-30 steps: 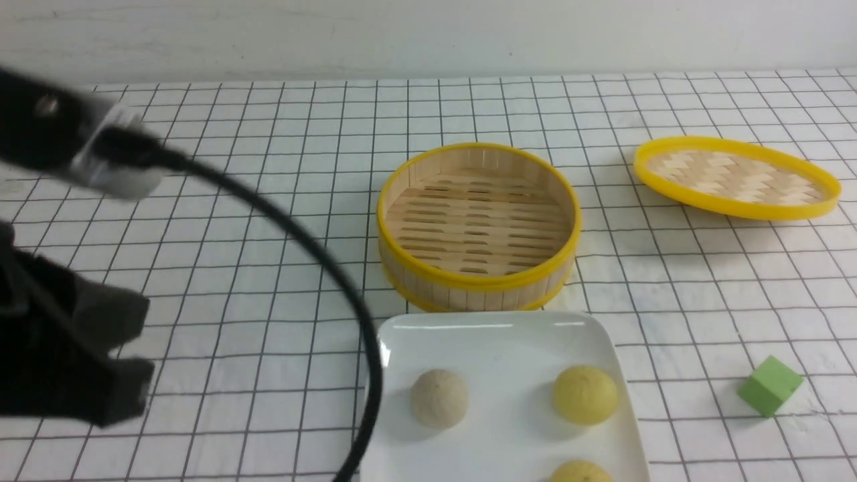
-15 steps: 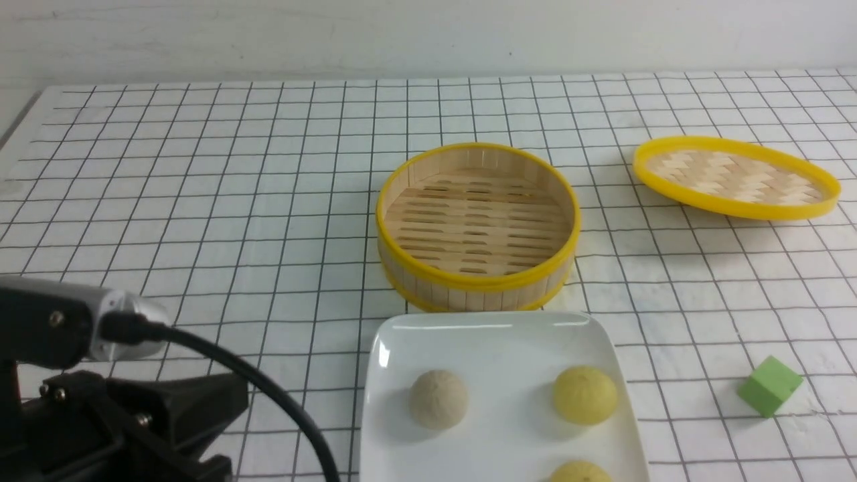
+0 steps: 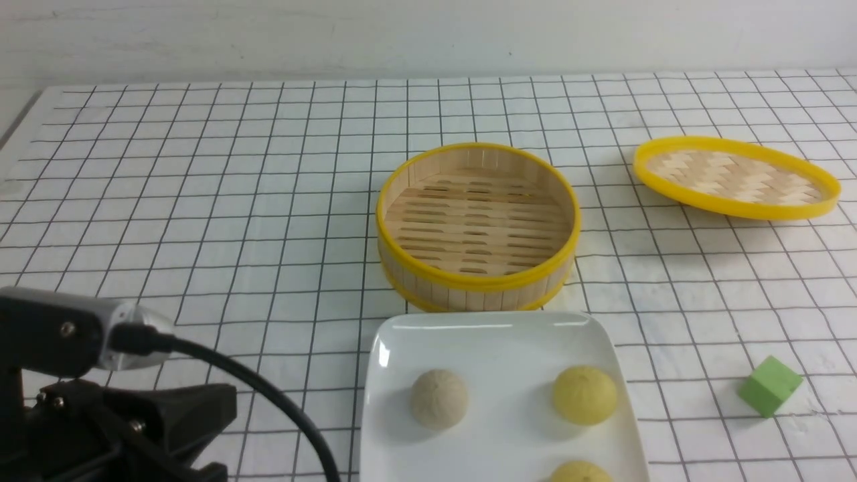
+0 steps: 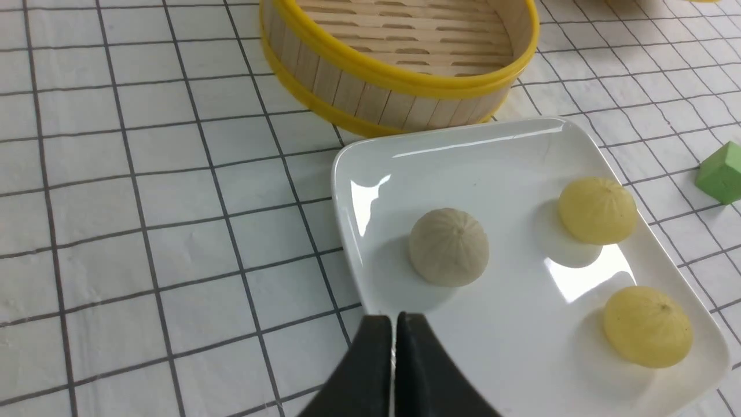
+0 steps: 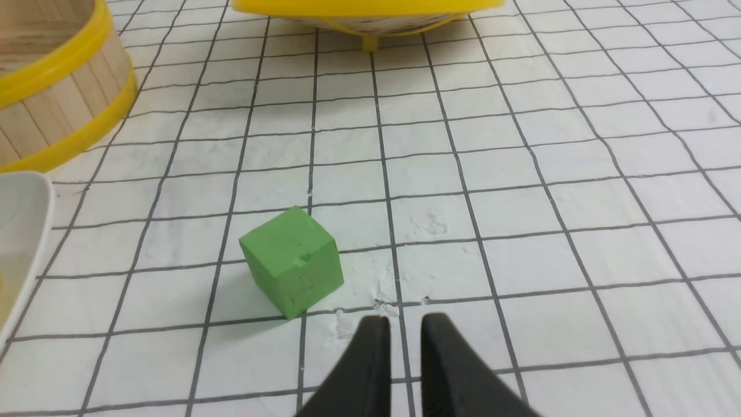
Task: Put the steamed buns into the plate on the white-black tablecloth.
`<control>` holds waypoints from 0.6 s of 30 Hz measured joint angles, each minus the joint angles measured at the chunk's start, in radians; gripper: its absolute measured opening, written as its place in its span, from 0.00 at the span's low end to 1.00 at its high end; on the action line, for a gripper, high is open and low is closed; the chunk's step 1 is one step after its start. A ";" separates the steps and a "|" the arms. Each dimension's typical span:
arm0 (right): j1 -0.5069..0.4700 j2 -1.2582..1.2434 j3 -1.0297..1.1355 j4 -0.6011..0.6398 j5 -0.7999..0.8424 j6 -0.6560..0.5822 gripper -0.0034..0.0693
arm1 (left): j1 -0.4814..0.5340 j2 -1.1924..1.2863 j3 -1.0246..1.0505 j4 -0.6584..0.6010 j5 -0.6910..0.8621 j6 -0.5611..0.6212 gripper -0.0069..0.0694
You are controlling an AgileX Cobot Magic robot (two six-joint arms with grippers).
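Three steamed buns lie in the white square plate (image 3: 495,335) on the white-black tablecloth (image 3: 234,201): a beige-white one (image 3: 439,399), a pale yellow one (image 3: 584,395) and a second yellow one (image 3: 581,472) cut by the frame's bottom edge. The left wrist view shows the beige bun (image 4: 449,247) and both yellow buns (image 4: 597,210) (image 4: 648,326). My left gripper (image 4: 395,317) is shut and empty, just short of the plate's near-left rim. My right gripper (image 5: 405,319) has its fingers almost together, empty, close to the cloth.
An empty round bamboo steamer (image 3: 477,224) stands right behind the plate. Its woven lid (image 3: 736,177) lies tilted at the back right. A green cube (image 3: 770,385) sits right of the plate, just ahead-left of my right gripper in its wrist view (image 5: 292,260). My left arm (image 3: 100,402) fills the front-left corner.
My left arm has come down from the upper left to low at the front-left corner, then stayed nearly still. The buns, plate and steamer have not moved.
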 joint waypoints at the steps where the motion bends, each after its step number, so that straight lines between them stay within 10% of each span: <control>1: 0.000 0.000 0.000 0.000 0.000 0.000 0.19 | 0.000 0.000 0.000 0.001 0.000 0.000 0.14; 18: -0.001 0.000 0.000 0.000 0.000 0.000 0.21 | 0.324 -0.394 0.283 -0.187 -0.057 0.440 0.16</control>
